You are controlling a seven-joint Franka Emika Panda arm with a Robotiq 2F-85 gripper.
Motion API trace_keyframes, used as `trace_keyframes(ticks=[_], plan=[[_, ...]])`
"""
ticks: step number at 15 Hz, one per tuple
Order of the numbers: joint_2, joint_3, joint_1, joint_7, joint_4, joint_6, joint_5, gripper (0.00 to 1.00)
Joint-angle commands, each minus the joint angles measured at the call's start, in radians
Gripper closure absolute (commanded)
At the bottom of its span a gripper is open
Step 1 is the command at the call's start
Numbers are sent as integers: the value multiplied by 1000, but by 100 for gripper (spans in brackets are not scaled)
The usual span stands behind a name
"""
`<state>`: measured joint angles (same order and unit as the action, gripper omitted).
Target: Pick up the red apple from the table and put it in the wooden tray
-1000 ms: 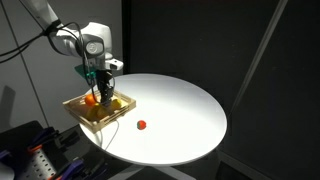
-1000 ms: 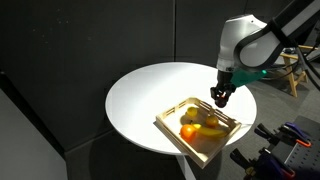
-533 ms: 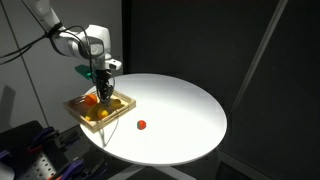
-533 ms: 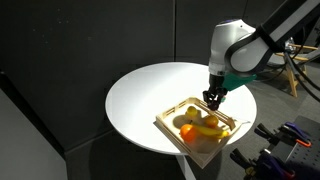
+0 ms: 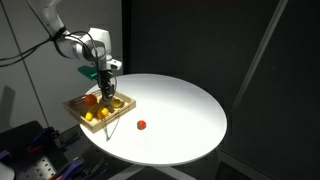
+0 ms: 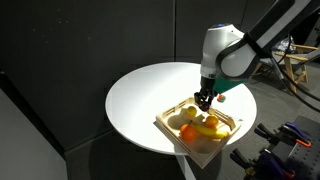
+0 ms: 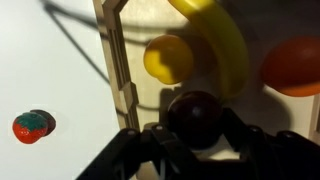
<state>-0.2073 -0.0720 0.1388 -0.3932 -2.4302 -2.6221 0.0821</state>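
Wrist view, looking down past the gripper (image 7: 195, 132): I have its two fingers closed on either side of the red apple (image 7: 195, 112), which sits gripped between them and hides the gap. The relation that governs my next move is vertical. The apple hangs directly over the floor of the wooden tray (image 7: 120, 60), inside the upright rim that runs down the left of this view, with the white table (image 7: 50, 70) beyond that rim. The apple is round, so it has no long axis to align; only its position relative to the rim and the tray's other contents matters. Ahead of the fingers lie a yellow fruit (image 7: 168, 58) and a banana (image 7: 228, 42), with an orange fruit (image 7: 295, 65) off to the right. All three appear clear of the apple, though how far it hangs above them cannot be read here. A small bright red fruit (image 7: 30, 126) rests on the table outside the tray and is not my target. In both exterior views the gripper (image 5: 104, 91) (image 6: 203, 101) hangs over the tray (image 5: 118, 116) (image 6: 176, 139) at the table's edge; the apple itself is too small to make out there. I judge that the carry is nearly complete and that a straight descent and release on the gripper's side of the yellow fruit would finish the task. The risk is the apple rolling against its neighbours.
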Motion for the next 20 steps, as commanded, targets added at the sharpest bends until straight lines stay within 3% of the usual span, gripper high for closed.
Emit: trace_keyframes(ticks=[1, 2, 3, 5, 7, 16, 20], plan=[[-33, 9, 22, -10, 39, -15, -5, 70], [-38, 11, 26, -11, 42, -19, -3, 52], [-43, 12, 28, -10, 45, -22, -3, 20], [-50, 16, 33, -12, 49, -24, -2, 17], [-52, 18, 34, -10, 50, -23, -3, 0], [10, 61, 51, -132, 18, 40, 9, 0], [69, 45, 39, -132, 1, 130, -7, 0]])
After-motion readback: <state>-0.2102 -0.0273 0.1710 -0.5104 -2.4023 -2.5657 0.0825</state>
